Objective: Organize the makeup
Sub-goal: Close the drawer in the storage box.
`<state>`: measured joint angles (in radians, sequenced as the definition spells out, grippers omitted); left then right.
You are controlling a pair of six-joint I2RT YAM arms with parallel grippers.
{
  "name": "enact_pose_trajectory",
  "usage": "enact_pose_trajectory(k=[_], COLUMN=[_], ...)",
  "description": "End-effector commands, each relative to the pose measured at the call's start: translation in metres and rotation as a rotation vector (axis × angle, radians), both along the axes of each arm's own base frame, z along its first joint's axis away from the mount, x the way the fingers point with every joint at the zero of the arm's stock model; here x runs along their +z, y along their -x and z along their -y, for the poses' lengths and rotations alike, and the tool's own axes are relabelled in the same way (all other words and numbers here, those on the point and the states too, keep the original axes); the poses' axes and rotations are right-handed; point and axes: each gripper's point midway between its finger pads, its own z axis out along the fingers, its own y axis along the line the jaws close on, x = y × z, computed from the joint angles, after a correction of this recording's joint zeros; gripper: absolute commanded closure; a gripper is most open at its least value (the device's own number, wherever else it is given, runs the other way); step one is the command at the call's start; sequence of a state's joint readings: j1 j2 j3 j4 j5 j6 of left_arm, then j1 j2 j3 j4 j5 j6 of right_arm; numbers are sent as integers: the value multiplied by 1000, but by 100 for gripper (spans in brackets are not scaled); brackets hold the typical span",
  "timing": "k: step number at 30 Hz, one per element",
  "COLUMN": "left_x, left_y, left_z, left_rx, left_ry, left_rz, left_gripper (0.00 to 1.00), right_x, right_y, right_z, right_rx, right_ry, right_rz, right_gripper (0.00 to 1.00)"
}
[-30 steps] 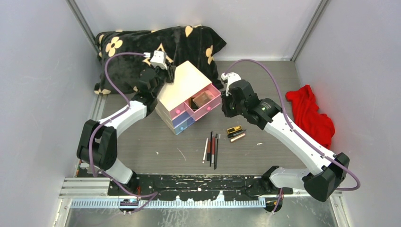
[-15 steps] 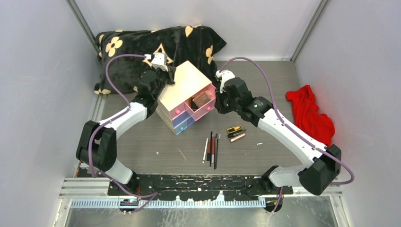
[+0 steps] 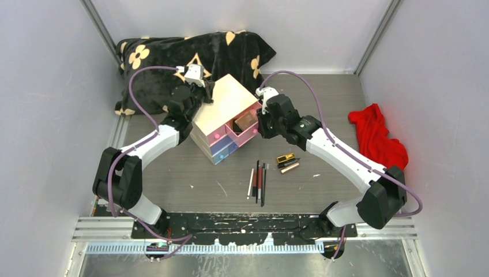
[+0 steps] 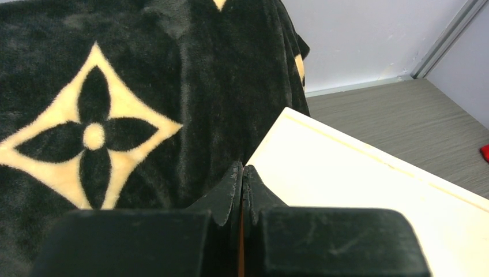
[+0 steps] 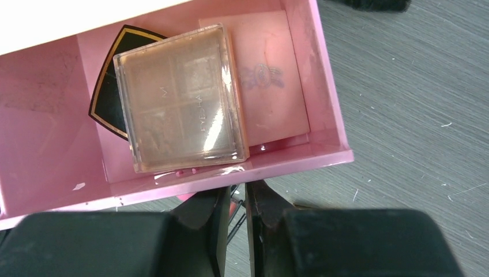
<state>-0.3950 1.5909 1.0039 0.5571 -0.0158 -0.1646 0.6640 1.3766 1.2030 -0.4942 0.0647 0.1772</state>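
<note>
Finding | left claw closed, empty | right claw slit-wide, grip undeterminable | compact at its 12 o'clock, in drawer | judged light, rigid, slick; pinch opposite edges

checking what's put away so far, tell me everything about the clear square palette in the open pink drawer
The clear square plastic palette lies flat, lid shut, four tan pans showing through. It sits askew in the pink drawer, atop a black-gold compact and a flat pink compact, near edge by the front wall.
</note>
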Motion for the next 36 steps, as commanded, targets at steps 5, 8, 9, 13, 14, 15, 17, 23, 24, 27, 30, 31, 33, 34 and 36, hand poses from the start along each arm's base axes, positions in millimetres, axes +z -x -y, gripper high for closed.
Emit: enact_pose_trajectory(k=[5, 8, 9, 13, 14, 15, 17, 23, 24, 27, 30, 31, 33, 34, 36], left_x=[-202, -202, -202, -204, -203, -204, -204, -205, -205, -205, -206, -206, -207, -207, -207], left_y=[76, 77, 77, 78, 78, 78, 78, 79, 79, 79, 79, 79, 79, 79, 79], left_z=[-23, -23, -22, -22, -22, -22, -21, -20, -20, -19, -20, -19, -19, -19, -19], left_rx=[-20, -25, -25, -28, -29, -30, -32, -40, -40, -41, -42, -43, -45, -45, -44], left_ry=[-227, -226, -225, -225, -224, -225, -224, -225, -225, -228, -228, -229, -228, -228, -228], left_rz=[-642, -644, -643, -646, -645, -646, -646, -649, -649, -650, -651, -651, -654, -653, -654], left_gripper=[100, 100, 100, 100, 100, 100, 100, 100, 100, 100, 100, 100, 100, 100, 100], right_x=[70, 81, 84, 94, 97, 98, 100, 90, 87, 82, 80, 80, 83, 84, 85], right_y=[-44, -49, -51, -53, -54, -54, -57, -67, -68, -74, -79, -80, -81, -81, -82], right_z=[-34, -40, -42, -51, -53, -54, -57, -67, -70, -74, -78, -80, -84, -87, -91], right_rx=[20, 29, 31, 54, 59, 63, 68, 82, 85, 87, 93, 97, 106, 113, 122], right_ry=[-145, -166, -171, -200, -208, -211, -214, -211, -212, -207, -213, -218, -237, -247, -255], right_rz=[229, 256, 261, 280, 288, 296, 307, 304, 301, 306, 317, 320, 328, 332, 335], right_gripper=[79, 79, 79, 79, 79, 79, 79, 79, 79, 79, 79, 79, 79, 79, 79])
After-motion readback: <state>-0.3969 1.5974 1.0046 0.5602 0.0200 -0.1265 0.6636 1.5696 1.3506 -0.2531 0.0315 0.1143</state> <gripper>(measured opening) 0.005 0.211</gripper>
